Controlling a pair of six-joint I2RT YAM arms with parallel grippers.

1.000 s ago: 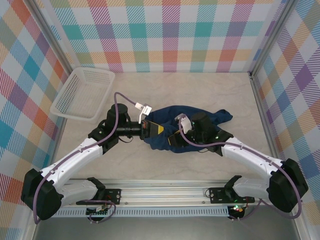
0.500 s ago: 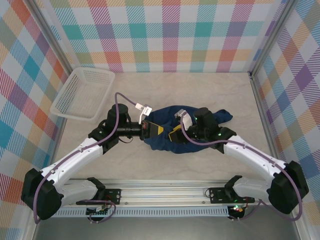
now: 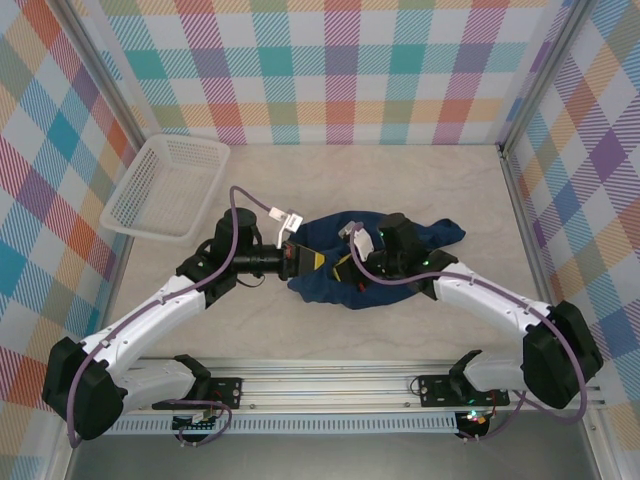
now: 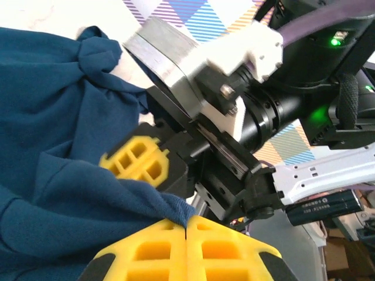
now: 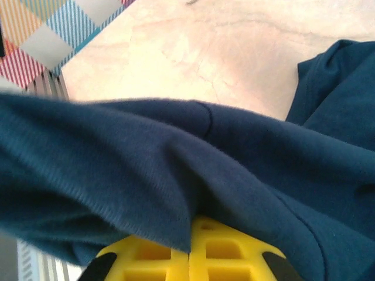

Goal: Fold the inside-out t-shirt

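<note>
Nearest is the metal rail [image 3: 330,392] where both arms are bolted down. From there the two arms reach out over the table [image 3: 400,180] and meet in the middle, almost nose to nose.

The left gripper [image 3: 306,262] is squeezed tight. Its wrist camera shows its yellow fingers [image 4: 170,252] pressed together with a fold of blue cloth nipped at their tips. The right gripper [image 3: 347,267] is just beside it and is squeezed tight too, with cloth draped over its yellow fingers [image 5: 217,249] and pinched in the crack between them. So both grippers are holding the inside-out t-shirt [image 3: 322,288], each at its own spot.

The shirt lies in a crumpled heap in the middle of the table, under and around the two grippers. One bit sticks out to the right like a tail. It is not flat, so I think the arms hold it in two places so they can lift it and pull it wide. It has to be spread out before it can be folded, so the job looks near its start.

Farther back on the left sits the white basket [image 3: 150,231], well apart from the shirt, and behind it all stand the checked walls [image 3: 340,70]
</note>
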